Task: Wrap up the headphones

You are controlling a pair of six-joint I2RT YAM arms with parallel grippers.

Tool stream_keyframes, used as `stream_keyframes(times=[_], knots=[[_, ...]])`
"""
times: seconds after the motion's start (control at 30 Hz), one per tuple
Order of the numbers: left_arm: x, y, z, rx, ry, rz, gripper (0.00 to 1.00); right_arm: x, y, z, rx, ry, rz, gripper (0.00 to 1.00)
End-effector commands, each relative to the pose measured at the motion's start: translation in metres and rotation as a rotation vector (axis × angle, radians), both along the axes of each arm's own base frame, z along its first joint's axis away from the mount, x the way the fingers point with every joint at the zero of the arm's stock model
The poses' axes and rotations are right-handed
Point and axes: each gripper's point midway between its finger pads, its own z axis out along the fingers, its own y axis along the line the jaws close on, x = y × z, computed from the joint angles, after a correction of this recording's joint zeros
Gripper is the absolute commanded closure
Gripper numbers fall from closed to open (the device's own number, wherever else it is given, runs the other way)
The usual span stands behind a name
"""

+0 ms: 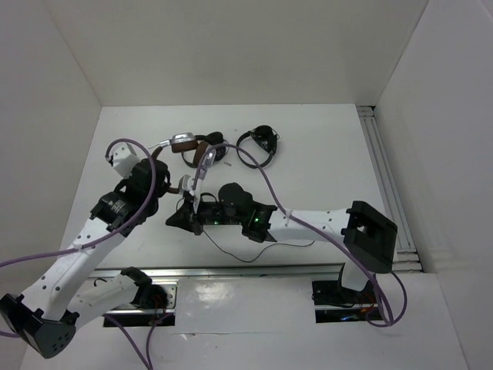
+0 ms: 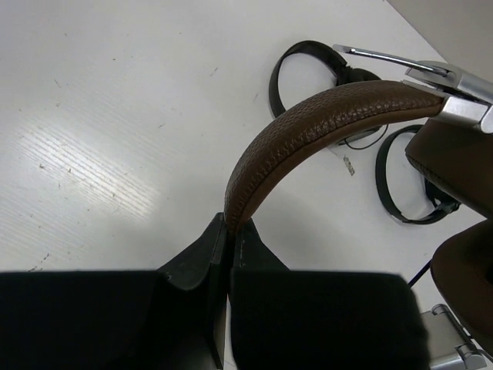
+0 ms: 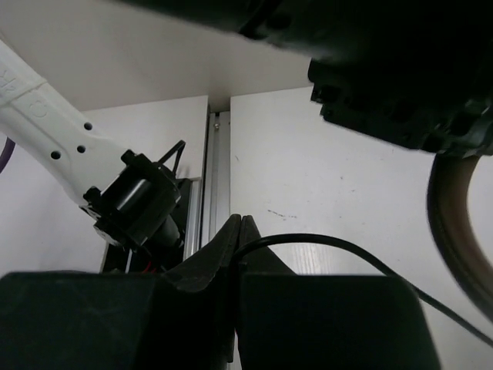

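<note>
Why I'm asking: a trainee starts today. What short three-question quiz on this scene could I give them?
1. True or false: the left gripper is shut on the brown headband.
2. What do the right gripper jaws pinch? A) the thin black cable; B) an ear pad; C) nothing.
3. In the left wrist view, how many all-black headphones lie on the table?

Key: 1 true; 2 A; 3 two.
</note>
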Motion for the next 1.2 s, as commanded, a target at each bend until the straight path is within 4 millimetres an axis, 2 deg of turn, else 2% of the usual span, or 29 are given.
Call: stream_keyframes(times=[0.0,0.03,0.13,0.17,0.23,0.27,0.3,0.33,0.37,0.43,0.47,0.5,0.53,0.57,0.6,0.67,0.7,0.77,0.8,0.87,1.0,1.03,1.1,1.13,1.17], knots=[[0.006,-0.004,0.015,0.000,-0.091,-0.005,1.00,-0.002,-0.009,0.046,0.033,-0.007,0.026,0.98],[0.005,-0.003,0.006,0.021,-0.070,-0.011,1.00,0.006,-0.014,0.048,0.023,-0.002,0.017,0.97],[0.003,-0.007,0.011,0.043,-0.092,-0.053,1.00,0.009,-0.022,0.047,0.010,0.032,0.056,0.97],[0.001,0.000,0.011,0.073,-0.097,-0.036,1.00,0.017,-0.031,0.049,0.014,0.057,0.051,0.97],[-0.002,-0.001,0.015,0.092,-0.111,-0.044,1.00,0.024,-0.045,0.064,0.054,0.063,0.088,0.94],[-0.002,0.001,0.012,0.102,-0.105,-0.037,1.00,0.026,-0.049,0.059,0.045,0.082,0.094,0.94],[-0.004,0.002,0.014,0.108,-0.110,-0.042,1.00,0.028,-0.052,0.064,0.048,0.079,0.096,0.94],[-0.005,0.003,0.016,0.103,-0.118,-0.041,1.00,0.027,-0.052,0.064,0.035,0.073,0.108,0.94],[-0.005,0.002,0.008,0.118,-0.101,-0.056,1.00,0.031,-0.057,0.061,0.005,0.065,0.096,0.94],[-0.006,-0.001,0.011,0.129,-0.124,-0.089,1.00,0.034,-0.059,0.064,-0.014,0.053,0.096,0.94],[-0.004,-0.001,0.007,0.150,-0.121,-0.099,1.00,0.035,-0.062,0.056,-0.044,0.077,0.095,0.94],[-0.006,-0.003,0.008,0.165,-0.126,-0.121,1.00,0.035,-0.063,0.066,-0.034,0.044,0.096,0.94],[-0.003,-0.008,0.013,0.166,-0.150,-0.135,1.00,0.036,-0.064,0.066,-0.046,0.038,0.097,0.93],[-0.004,-0.011,0.007,0.182,-0.137,-0.157,1.00,0.037,-0.066,0.058,-0.088,0.054,0.084,0.93],[-0.004,-0.006,0.009,0.195,-0.141,-0.133,1.00,0.037,-0.068,0.068,-0.087,0.009,0.086,0.93],[-0.005,-0.005,0.005,0.215,-0.111,-0.120,1.00,0.042,-0.074,0.058,-0.158,0.012,0.057,0.91],[-0.003,-0.006,0.001,0.226,-0.092,-0.106,1.00,0.044,-0.076,0.066,-0.159,-0.029,0.048,0.91],[-0.005,-0.002,-0.006,0.252,-0.045,-0.088,1.00,0.049,-0.081,0.058,-0.213,-0.029,0.011,0.91],[-0.004,-0.006,-0.006,0.254,-0.042,-0.097,1.00,0.052,-0.086,0.064,-0.210,-0.050,0.003,0.91],[-0.002,-0.007,-0.010,0.278,-0.017,-0.093,1.00,0.051,-0.091,0.061,-0.242,-0.055,0.001,0.91],[-0.001,-0.013,-0.009,0.279,-0.018,-0.113,1.00,0.050,-0.099,0.058,-0.275,-0.073,0.034,0.99],[0.001,-0.017,-0.010,0.286,-0.019,-0.140,1.00,0.052,-0.099,0.063,-0.274,-0.090,0.024,0.99],[0.002,-0.024,-0.011,0.293,-0.022,-0.182,1.00,0.061,-0.101,0.051,-0.333,-0.086,-0.008,1.00],[0.003,-0.028,-0.011,0.303,-0.022,-0.213,1.00,0.066,-0.103,0.059,-0.339,-0.124,-0.031,1.00],[0.003,-0.028,-0.011,0.303,-0.022,-0.213,1.00,0.073,-0.104,0.054,-0.369,-0.131,-0.058,1.00]])
